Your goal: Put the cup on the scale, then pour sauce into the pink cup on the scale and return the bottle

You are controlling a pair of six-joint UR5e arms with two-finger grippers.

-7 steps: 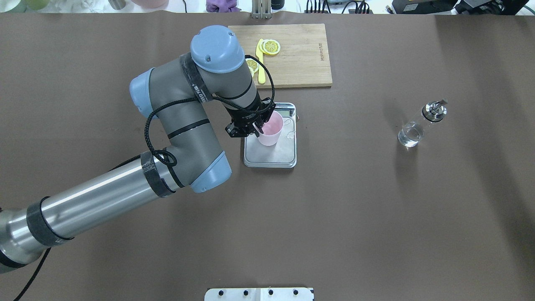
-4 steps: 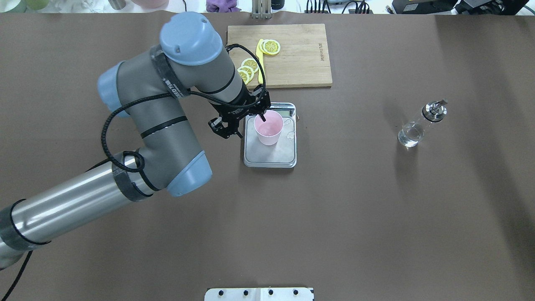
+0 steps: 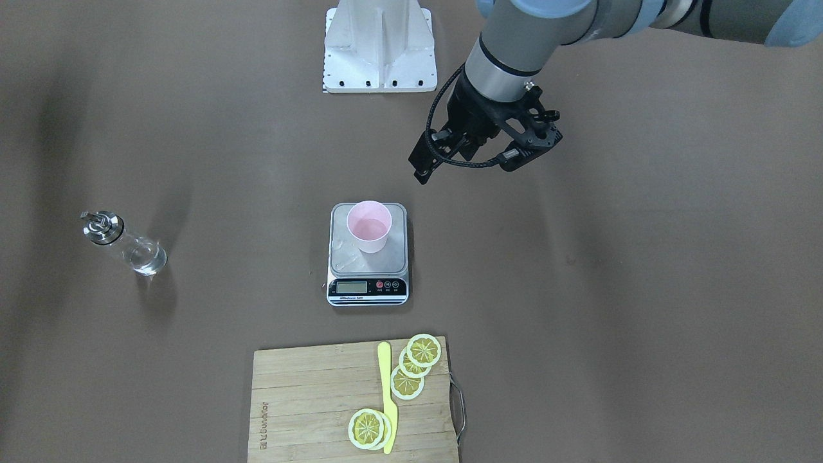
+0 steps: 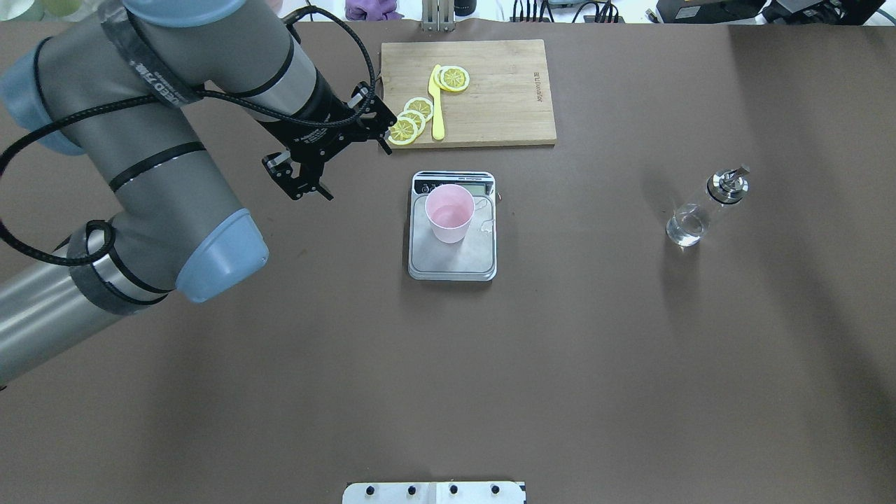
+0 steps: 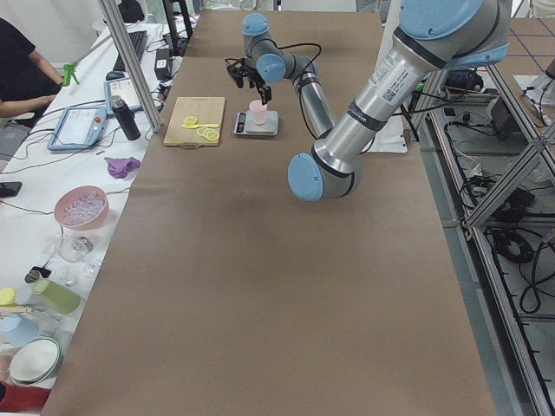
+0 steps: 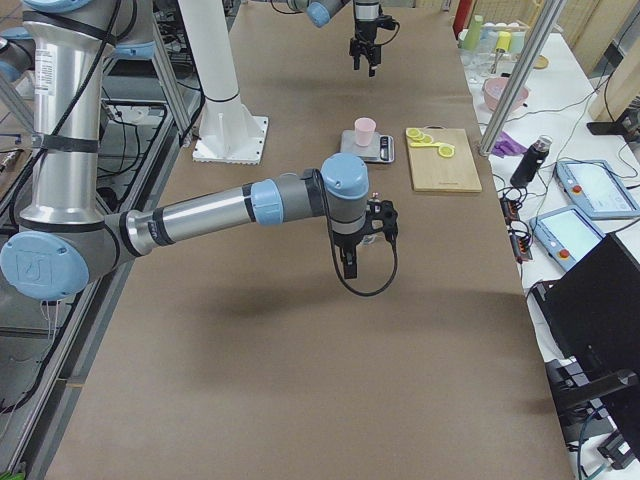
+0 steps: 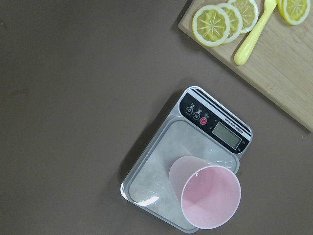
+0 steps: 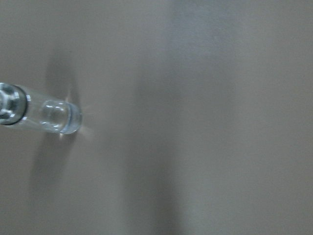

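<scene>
The pale pink cup stands upright on the steel platform of the scale, apart from both grippers; it also shows in the front view and the left wrist view. My left gripper is open and empty, raised, to the left of the scale. The clear glass bottle with its metal pourer holds the clear sauce and stands at the table's right; it also shows in the right wrist view. My right gripper shows only in the exterior right view, raised; it is open.
A wooden cutting board with lemon slices and a yellow knife lies just behind the scale. A few clear drops sit on the platform beside the cup. The robot's base plate is at the near edge.
My left gripper has let go of the cup, risen and moved away to the left. The cup stays on the scale. The bottle has not moved.
</scene>
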